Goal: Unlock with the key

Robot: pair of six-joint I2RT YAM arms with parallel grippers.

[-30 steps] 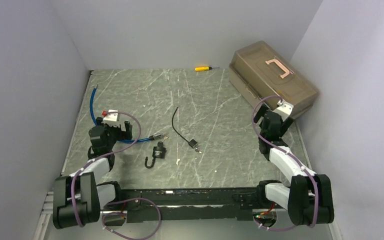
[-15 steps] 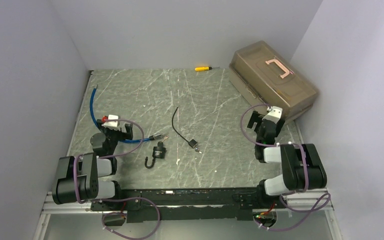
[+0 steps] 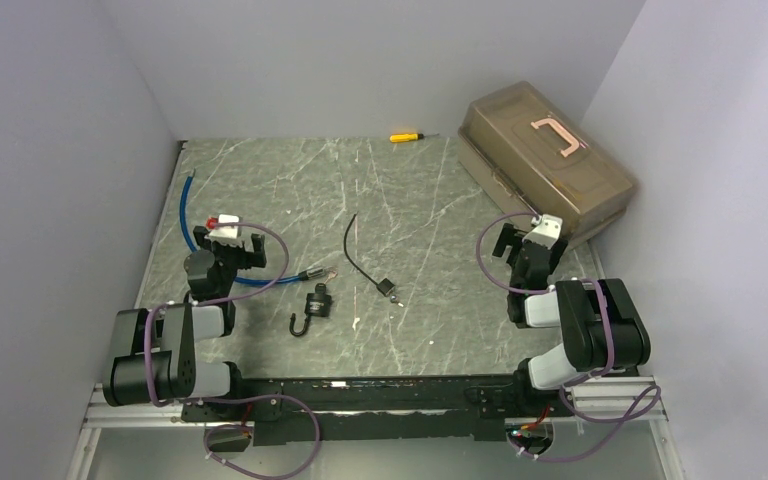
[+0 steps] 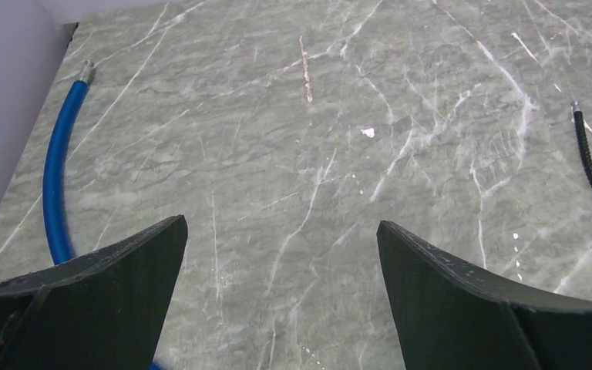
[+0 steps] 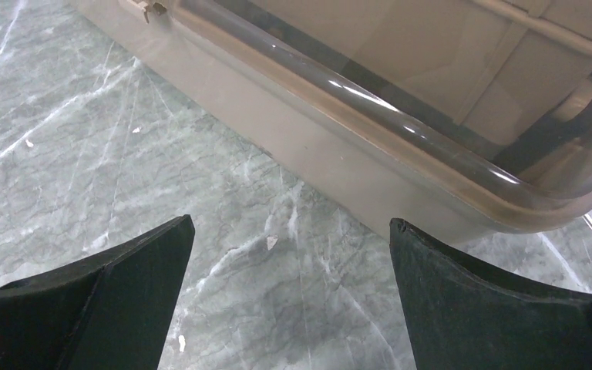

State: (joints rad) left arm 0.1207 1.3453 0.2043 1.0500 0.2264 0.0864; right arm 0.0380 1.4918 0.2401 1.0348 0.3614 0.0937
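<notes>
A black padlock (image 3: pixel 317 301) with a hook-shaped shackle (image 3: pixel 300 325) lies on the marble table (image 3: pixel 420 330) at front centre. A small key-like piece (image 3: pixel 390 290) lies to its right, at the end of a thin black cable (image 3: pixel 352 245). My left gripper (image 3: pixel 230 250) is open and empty, left of the padlock and apart from it. My right gripper (image 3: pixel 518 252) is open and empty at the right, near the tool box. In the left wrist view the gripper (image 4: pixel 281 231) is over bare table; the padlock is out of that view. In the right wrist view the gripper (image 5: pixel 289 231) faces the box wall.
A brown translucent tool box (image 3: pixel 545 160) stands at the back right and fills the top of the right wrist view (image 5: pixel 401 116). A blue cable (image 3: pixel 186 205) curves along the left side and shows in the left wrist view (image 4: pixel 55 177). A yellow screwdriver (image 3: pixel 405 136) lies at the back.
Both grippers have moved only a little. The right gripper has moved down, still near the tool box. The left gripper has shifted slightly back. Padlock and key have not moved.
</notes>
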